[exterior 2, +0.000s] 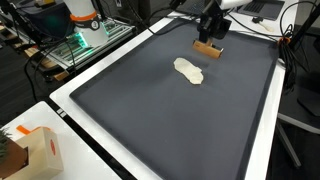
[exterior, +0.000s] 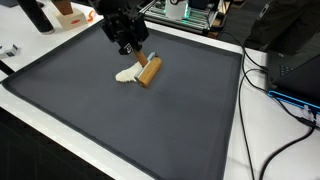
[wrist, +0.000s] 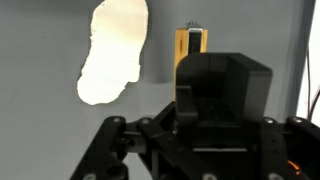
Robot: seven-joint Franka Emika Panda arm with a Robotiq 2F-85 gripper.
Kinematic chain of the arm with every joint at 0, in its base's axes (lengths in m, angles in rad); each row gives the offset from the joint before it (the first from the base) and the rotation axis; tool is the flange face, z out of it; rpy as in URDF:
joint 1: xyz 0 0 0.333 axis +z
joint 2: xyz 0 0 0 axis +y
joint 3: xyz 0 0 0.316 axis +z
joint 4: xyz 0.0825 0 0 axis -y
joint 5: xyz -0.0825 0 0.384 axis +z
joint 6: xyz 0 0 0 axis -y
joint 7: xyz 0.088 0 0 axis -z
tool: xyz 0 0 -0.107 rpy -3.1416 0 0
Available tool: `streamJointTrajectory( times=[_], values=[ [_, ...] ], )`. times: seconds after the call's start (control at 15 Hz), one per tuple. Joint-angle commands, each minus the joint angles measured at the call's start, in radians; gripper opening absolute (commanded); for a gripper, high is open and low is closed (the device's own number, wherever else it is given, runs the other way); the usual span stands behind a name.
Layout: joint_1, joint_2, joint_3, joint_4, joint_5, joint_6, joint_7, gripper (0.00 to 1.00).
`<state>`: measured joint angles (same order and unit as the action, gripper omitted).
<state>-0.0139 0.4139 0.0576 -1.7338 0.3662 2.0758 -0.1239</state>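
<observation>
Wooden roller [exterior: 149,71] clamped at its handle by the closed gripper [exterior: 131,48], upper centre of frame, cream flat piece [exterior: 126,75] laid just beside it, dark mat [exterior: 120,125] spread beneath.

The roller is held over the mat [exterior: 160,130], with the flat piece [exterior: 126,75] just beside the roller and the gripper [exterior: 134,50] on the roller's handle.

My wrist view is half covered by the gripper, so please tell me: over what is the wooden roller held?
Observer: The wooden roller is held over a wide dark mat, inside its edges.
Operator: What is outside the mat?
Observer: Black cables run over the white table beside it.
Operator: Is the roller really held?
Observer: Yes, in both exterior views the gripper is closed on it.
</observation>
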Motion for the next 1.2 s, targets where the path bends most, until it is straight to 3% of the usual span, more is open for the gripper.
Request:
streamJointTrajectory(
  times=[0.0,0.47,1.13],
  values=[
    [-0.047,0.014,0.043,-0.031,0.111,0.048,-0.104,0.19],
    [-0.089,0.031,0.065,-0.061,0.223,0.041,-0.197,0.19],
    [-0.101,0.036,0.052,-0.095,0.281,0.016,-0.177,0.19]
  ],
)
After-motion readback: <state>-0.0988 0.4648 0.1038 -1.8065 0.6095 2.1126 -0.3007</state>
